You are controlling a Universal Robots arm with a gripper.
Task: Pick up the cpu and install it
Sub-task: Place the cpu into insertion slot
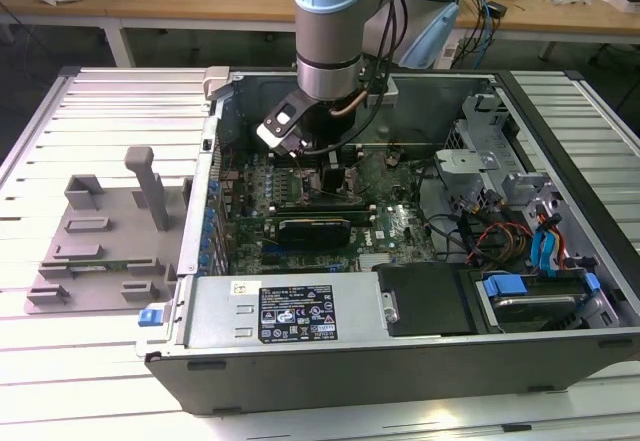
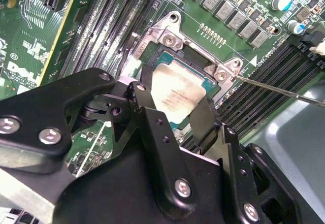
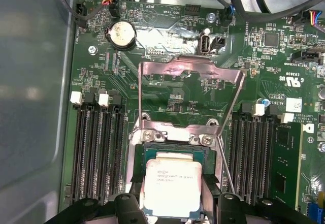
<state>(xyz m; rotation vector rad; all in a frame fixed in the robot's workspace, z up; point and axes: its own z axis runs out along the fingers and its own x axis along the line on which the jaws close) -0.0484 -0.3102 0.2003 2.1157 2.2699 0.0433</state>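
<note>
The arm (image 1: 335, 21) reaches down into an open computer case (image 1: 400, 356) that lies on a table of pale slats (image 1: 90, 371). In the exterior view the claw (image 1: 318, 166) is low over the green board (image 1: 400, 226), toward the far wall of the case.

In both wrist views the cpu (image 2: 177, 89) (image 3: 172, 183) is between the two black fingers (image 2: 139, 99) of the claw (image 2: 172, 102). One finger stands at each of two opposite edges, and the shiny top of the cpu stays free between them. The fingers are pressed in against these edges, so the claw is pinching the cpu.

The cpu is directly over the square socket (image 3: 136, 150), and it looks level with it. I cannot tell if it already sits in the socket or is held just above. The metal frame (image 3: 190, 74) of the socket is folded back and open, on the side away from the claw. A thin wire lever (image 3: 226, 170) stands free just beside the socket. Dark memory slots (image 3: 96, 153) run along both sides of the socket, and a round battery (image 3: 121, 33) is on the board beyond the open frame.

At the exterior view's left, well apart from the claw, a grey plate (image 1: 100, 246) with raised blocks lies on the table beside the case.
</note>
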